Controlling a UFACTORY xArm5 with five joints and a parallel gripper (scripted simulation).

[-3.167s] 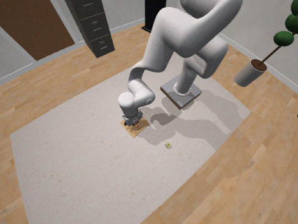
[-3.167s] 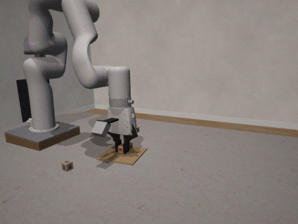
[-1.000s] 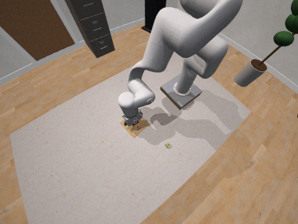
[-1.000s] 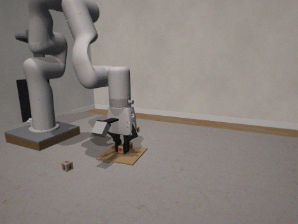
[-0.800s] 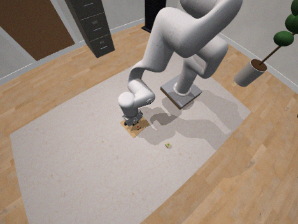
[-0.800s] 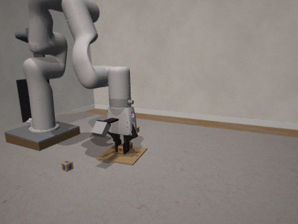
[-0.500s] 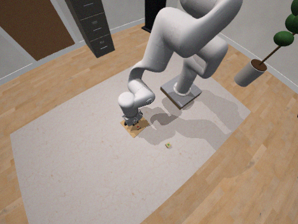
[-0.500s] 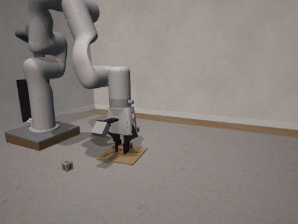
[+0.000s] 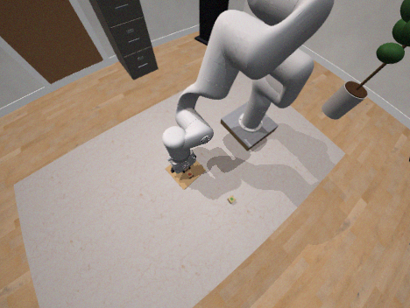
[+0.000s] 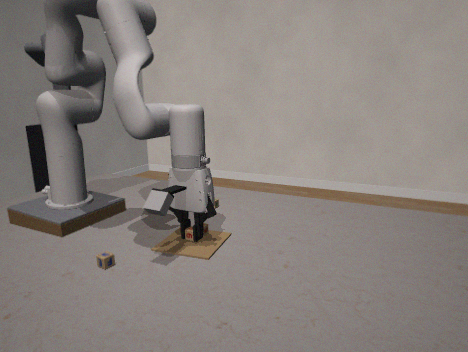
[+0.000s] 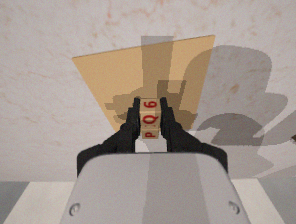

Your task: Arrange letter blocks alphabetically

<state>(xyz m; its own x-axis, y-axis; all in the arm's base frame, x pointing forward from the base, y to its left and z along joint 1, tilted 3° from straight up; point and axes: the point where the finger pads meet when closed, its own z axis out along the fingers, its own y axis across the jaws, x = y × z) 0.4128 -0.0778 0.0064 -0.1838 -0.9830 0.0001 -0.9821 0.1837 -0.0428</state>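
Note:
A tan mat (image 9: 185, 174) lies on the grey carpet; it also shows in the exterior view (image 10: 191, 243) and in the wrist view (image 11: 150, 75). Three wooden blocks with red marks stand on it in a tight row: from far to near they read like a 6 or G (image 11: 149, 105), a Q (image 11: 149, 120) and a P (image 11: 149, 134). My gripper (image 11: 150, 105) is down at the mat, its black fingers along both sides of this row, shut on a red-lettered block (image 10: 190, 233). I cannot tell which of the three. A fourth block (image 9: 231, 200) lies off the mat on the carpet (image 10: 105, 260).
The robot's base plate (image 9: 249, 127) stands behind the mat. A filing cabinet (image 9: 127, 35) and a potted plant (image 9: 350, 94) stand far off on the wooden floor.

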